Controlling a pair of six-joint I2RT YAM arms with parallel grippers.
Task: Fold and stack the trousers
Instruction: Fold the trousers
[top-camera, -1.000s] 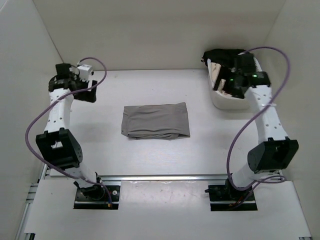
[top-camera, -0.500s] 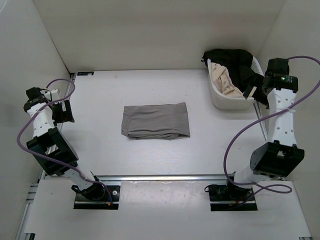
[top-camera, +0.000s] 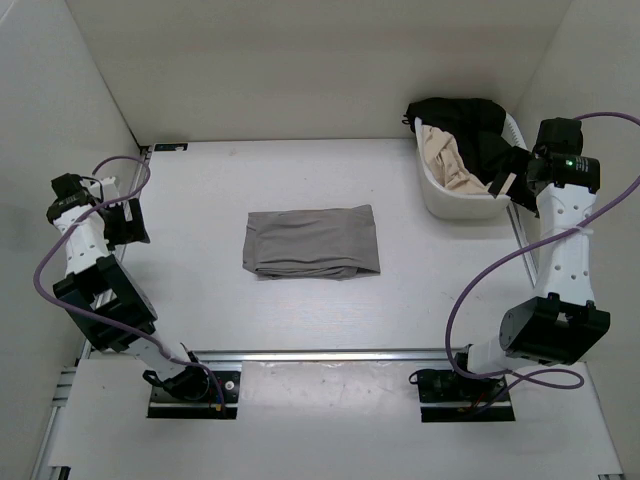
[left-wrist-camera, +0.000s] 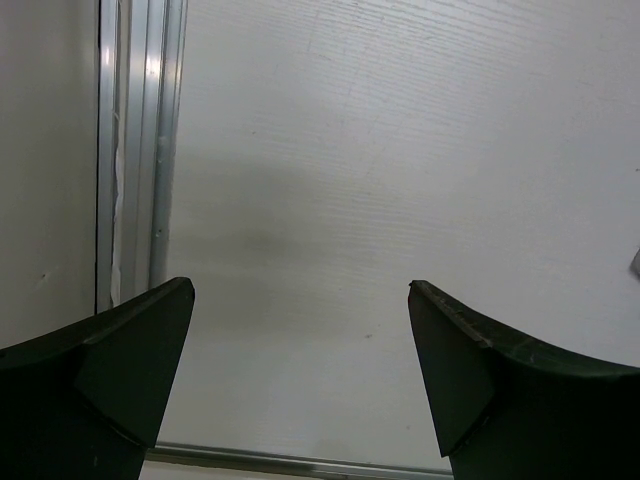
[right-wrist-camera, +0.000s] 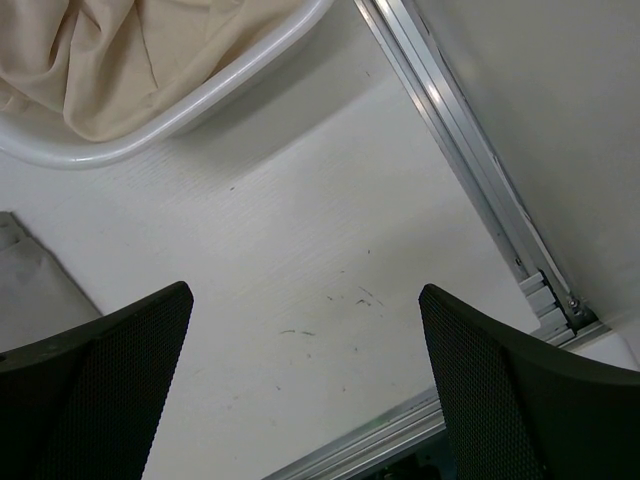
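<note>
**Grey trousers (top-camera: 312, 243) folded flat, more cloth waiting in the basket (top-camera: 455, 206)**

The grey trousers lie as a neat folded rectangle on the surface (top-camera: 300, 320). They are well apart from both pincers, off to the right of the left pincer (top-camera: 125, 222) and off to the left of the right pincer (top-camera: 505, 180). Each wrist view shows its pincer spread wide with nothing between the fingers. The basket sits just beside the right pincer, on its left. It holds a black garment (top-camera: 465, 120) heaped over a beige garment (top-camera: 445, 160).

These should handle as light, limp cloth that sags and bunches when lifted, with no risk of breakage. The right pincer is nearest, so it would likely pinch a raised fold of the black garment and lift it well clear of the rim. For spreading, the waistband corners look the surest hold, one per pincer.
</note>
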